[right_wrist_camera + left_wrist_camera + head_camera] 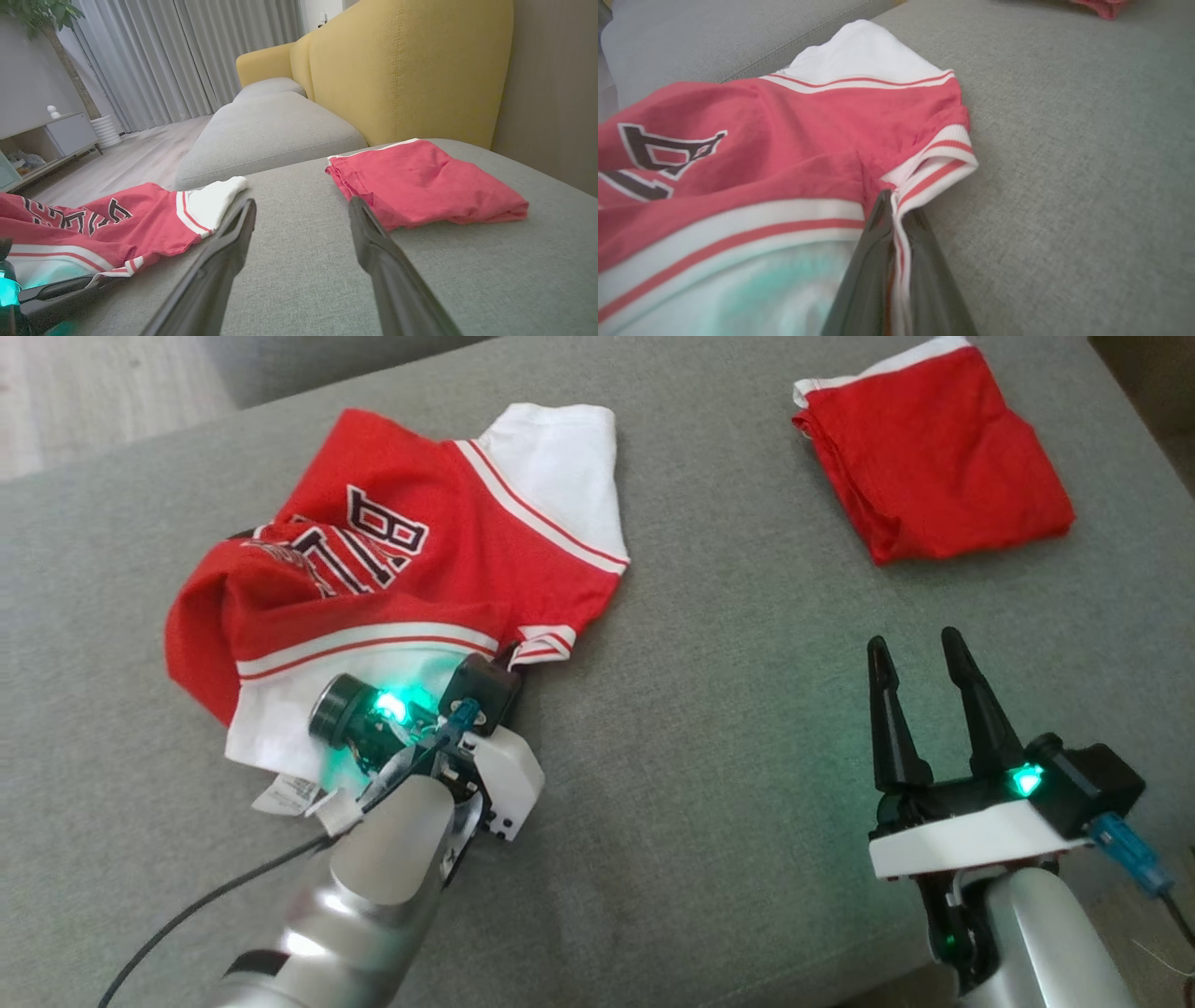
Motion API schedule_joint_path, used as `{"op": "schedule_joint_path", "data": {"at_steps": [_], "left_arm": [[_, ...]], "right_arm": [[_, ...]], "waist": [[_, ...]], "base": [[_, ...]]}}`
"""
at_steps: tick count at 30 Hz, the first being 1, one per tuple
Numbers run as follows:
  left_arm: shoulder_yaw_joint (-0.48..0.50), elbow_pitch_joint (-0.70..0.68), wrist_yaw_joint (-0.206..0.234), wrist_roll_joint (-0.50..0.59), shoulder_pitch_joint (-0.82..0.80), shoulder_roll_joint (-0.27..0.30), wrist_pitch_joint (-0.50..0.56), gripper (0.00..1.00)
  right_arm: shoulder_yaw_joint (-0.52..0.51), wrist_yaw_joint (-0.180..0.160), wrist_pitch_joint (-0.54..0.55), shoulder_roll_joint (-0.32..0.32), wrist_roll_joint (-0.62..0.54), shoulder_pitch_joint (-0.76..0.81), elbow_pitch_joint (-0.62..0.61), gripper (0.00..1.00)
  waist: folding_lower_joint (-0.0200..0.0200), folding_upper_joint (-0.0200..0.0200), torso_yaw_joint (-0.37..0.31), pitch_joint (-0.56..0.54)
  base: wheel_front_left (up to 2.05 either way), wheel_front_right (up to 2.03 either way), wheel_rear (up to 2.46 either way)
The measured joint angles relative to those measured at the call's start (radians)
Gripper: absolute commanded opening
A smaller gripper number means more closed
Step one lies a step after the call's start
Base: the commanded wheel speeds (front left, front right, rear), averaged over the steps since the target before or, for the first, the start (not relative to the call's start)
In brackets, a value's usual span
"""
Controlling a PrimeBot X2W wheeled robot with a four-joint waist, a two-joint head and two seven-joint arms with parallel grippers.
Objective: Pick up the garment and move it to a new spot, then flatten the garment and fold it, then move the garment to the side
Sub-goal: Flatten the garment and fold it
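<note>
Fingers, left: the left gripper (pixel 896 201) is biting down. Both dark fingers (pixel 871 247) are pressing together on the striped ribbed edge (pixel 941 156) of the jersey, with white trim running down between them.
Fingers, right: the right gripper (pixel 915 644) is hanging idle with its fingers spread apart, gripping nothing and hovering over bare cushion.
Jersey: the red-and-white jersey (pixel 420 560) is lying crumpled on the left part of the grey sofa cushion (pixel 709 709). Its lettering (pixel 373 541) is rucking up, one white sleeve (pixel 560 467) is sticking out at the far side, and a care label (pixel 288 793) is poking out at the near edge.
Neighbour: a folded red garment (pixel 934 457) is sitting well apart at the far right, near the yellow backrest (pixel 397 70).
Progress: by my reading we are standing at the very start. The grip is on, but the jersey is not yet lifting off the cushion.
Remaining: the carry to a new spot, the flattening, the folding and the move to the side are all looking undone.
Watch: a one-point hold on that edge is likely going to drag the bunched body along rather than lift it clean.
</note>
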Motion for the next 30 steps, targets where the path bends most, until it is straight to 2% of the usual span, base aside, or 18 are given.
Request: {"op": "schedule_joint_path", "data": {"at_steps": [7,12,17,18,23,26,30], "left_arm": [[0.001,0.002,0.012,-0.014,0.009,0.003,-0.085,0.0],[0.019,-0.056,0.016,-0.027,-0.001,0.036,-0.136,0.0],[0.021,-0.129,-0.017,-0.013,-0.087,0.122,-0.143,0.0],[0.021,-0.129,-0.017,-0.013,-0.087,0.122,-0.143,0.0],[0.023,-0.192,-0.065,0.015,-0.261,0.191,-0.117,0.0],[0.014,-0.218,-0.097,0.019,-0.35,0.19,-0.118,0.0],[0.019,-0.219,-0.116,-0.015,-0.442,0.149,-0.142,0.0]], "right_arm": [[-0.001,0.0,0.0,0.0,-0.001,0.003,0.004,1.0],[0.002,0.0,0.0,0.0,-0.001,0.006,0.014,1.0],[0.01,0.0,0.0,0.0,0.001,0.006,0.02,1.0],[0.01,0.0,0.0,0.0,0.001,0.006,0.02,1.0],[0.026,0.0,0.0,0.0,0.024,0.006,0.028,1.0],[0.041,0.0,0.0,0.0,0.036,0.005,0.033,1.0],[0.049,0.0,0.0,0.0,0.045,0.005,0.037,1.0]], "waist": [[0.0,0.0,0.036,-0.042],[0.0,0.0,0.062,-0.077],[0.0,0.0,0.072,-0.11],[0.0,0.0,0.072,-0.11],[0.0,0.0,0.044,-0.124],[0.0,0.0,0.018,-0.127],[0.0,0.0,-0.014,-0.129]], "base": [[0.0,0.0,0.0],[0.0,0.0,0.0],[0.0,0.0,0.0],[0.0,0.0,0.0],[0.0,0.0,0.0],[0.0,0.0,0.0],[0.0,0.0,0.0]]}}
